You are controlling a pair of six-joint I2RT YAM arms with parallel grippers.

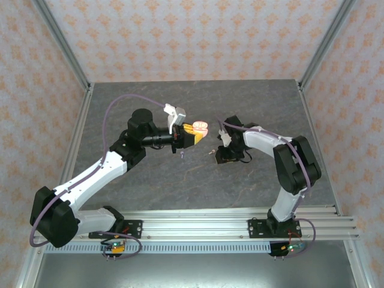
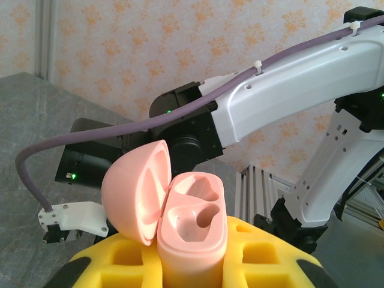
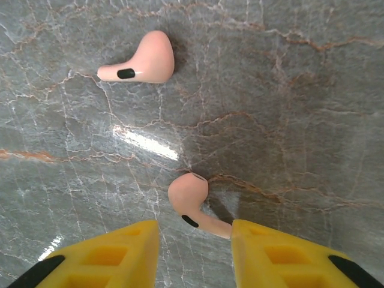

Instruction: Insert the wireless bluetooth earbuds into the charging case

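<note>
Grey marbled stone, veined and faintly glossy, forms the table [image 1: 180,96], hemmed by aluminium posts [image 1: 63,45] and patterned walls; from overhead, broad bare slab lies toward the back and along both sides. Near the centre my left gripper [image 1: 197,133] is clamped on the charging case [image 1: 200,126], held above the surface, while my right gripper [image 1: 214,151] points down at the slab just right of it, both well apart from every edge. From my left wrist, the blocky yellow fingers [image 2: 264,255] with square cut-outs press the sides of the case's smooth matte pink body; its domed lid [image 2: 135,192] stands hinged open to the left, two sculpted hollows face up, and my right arm's white shell [image 2: 288,90] crosses the upper frame. From my right wrist, the jaws stand partly apart with nothing gripped: the lower earbud [image 3: 191,201], rounded, salmon-pink with a dark spot, lies on the stone between the fingertips, its stem reaching the right finger's inner edge. The upper earbud [image 3: 144,60] lies in the upper left, open stone all round it.
</note>
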